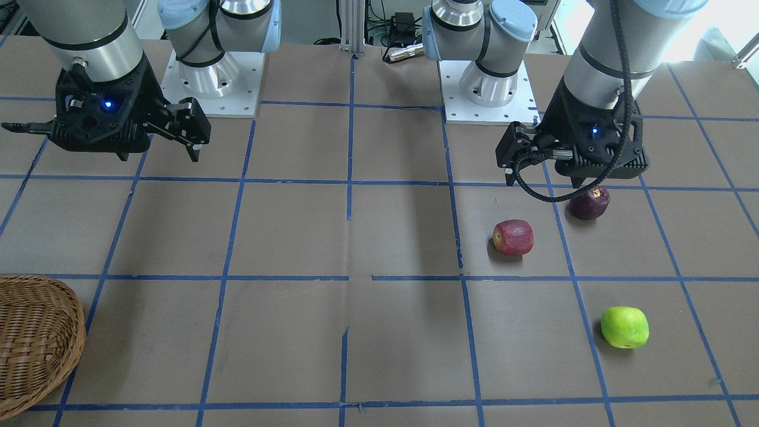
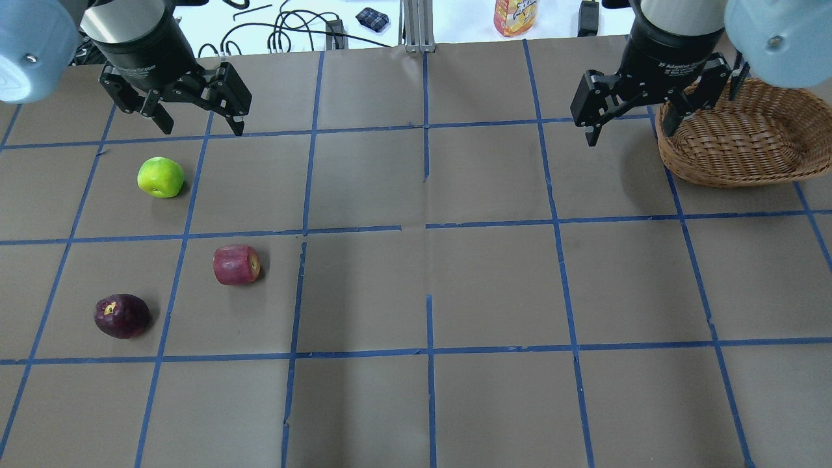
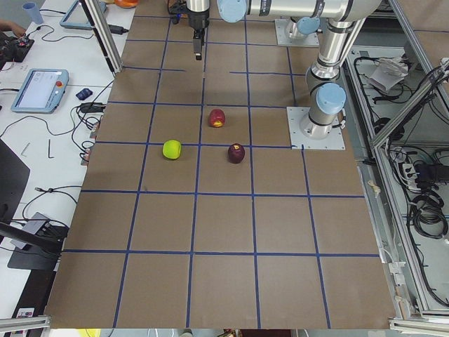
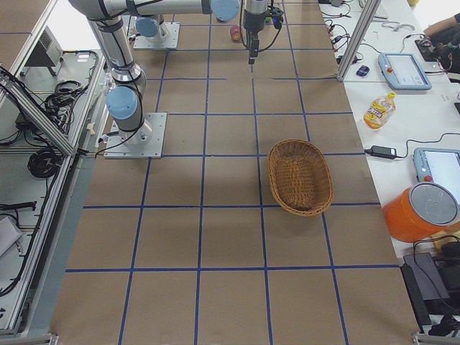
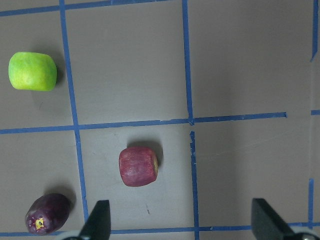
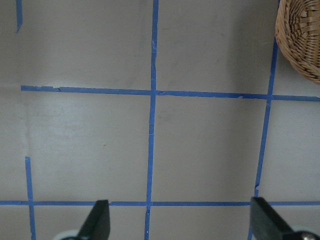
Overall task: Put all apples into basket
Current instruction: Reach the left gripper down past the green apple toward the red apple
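Observation:
Three apples lie on the table's left half in the overhead view: a green apple (image 2: 160,177), a red apple (image 2: 236,264) and a dark purple apple (image 2: 121,316). My left gripper (image 2: 200,125) hangs open and empty above the table near the red apple. Its wrist view shows the green apple (image 5: 32,71), the red apple (image 5: 138,166) and the purple apple (image 5: 47,214) below the open fingers. The brown wicker basket (image 2: 728,162) stands at the far right and holds nothing that shows. My right gripper (image 2: 630,130) is open and empty, just left of the basket.
The brown table is marked with a blue tape grid. An orange drink bottle (image 2: 513,16) and cables (image 2: 292,32) lie past the far edge. The two arm bases (image 1: 213,77) (image 1: 486,83) stand at the robot's side of the table.

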You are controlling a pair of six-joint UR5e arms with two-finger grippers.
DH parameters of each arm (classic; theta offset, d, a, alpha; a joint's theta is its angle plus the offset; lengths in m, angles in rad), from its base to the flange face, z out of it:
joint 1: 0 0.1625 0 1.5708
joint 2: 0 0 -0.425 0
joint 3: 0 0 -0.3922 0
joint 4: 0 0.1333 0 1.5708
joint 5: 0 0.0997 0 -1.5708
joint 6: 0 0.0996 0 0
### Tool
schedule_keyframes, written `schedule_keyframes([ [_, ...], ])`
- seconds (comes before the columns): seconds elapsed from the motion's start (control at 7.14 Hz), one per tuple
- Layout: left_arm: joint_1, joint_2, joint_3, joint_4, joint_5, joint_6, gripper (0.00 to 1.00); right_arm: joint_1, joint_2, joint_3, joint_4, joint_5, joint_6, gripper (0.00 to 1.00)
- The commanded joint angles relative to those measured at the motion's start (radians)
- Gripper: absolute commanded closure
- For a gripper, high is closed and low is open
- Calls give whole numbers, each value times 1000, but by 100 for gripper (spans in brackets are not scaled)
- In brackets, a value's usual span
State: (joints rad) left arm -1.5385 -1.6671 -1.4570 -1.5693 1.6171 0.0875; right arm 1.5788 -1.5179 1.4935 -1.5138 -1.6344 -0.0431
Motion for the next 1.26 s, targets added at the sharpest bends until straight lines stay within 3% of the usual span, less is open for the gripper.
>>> schedule_keyframes([
  [0.0,0,0,-2,0,0,0,0,4,1,1,0,2,0,0],
  [0.84,17,-13,-19,5,3,17,0,4,-1,2,3,2,-1,0],
  [1.12,69,-23,-142,97,3,60,0,4,-2,2,4,2,-1,0],
])
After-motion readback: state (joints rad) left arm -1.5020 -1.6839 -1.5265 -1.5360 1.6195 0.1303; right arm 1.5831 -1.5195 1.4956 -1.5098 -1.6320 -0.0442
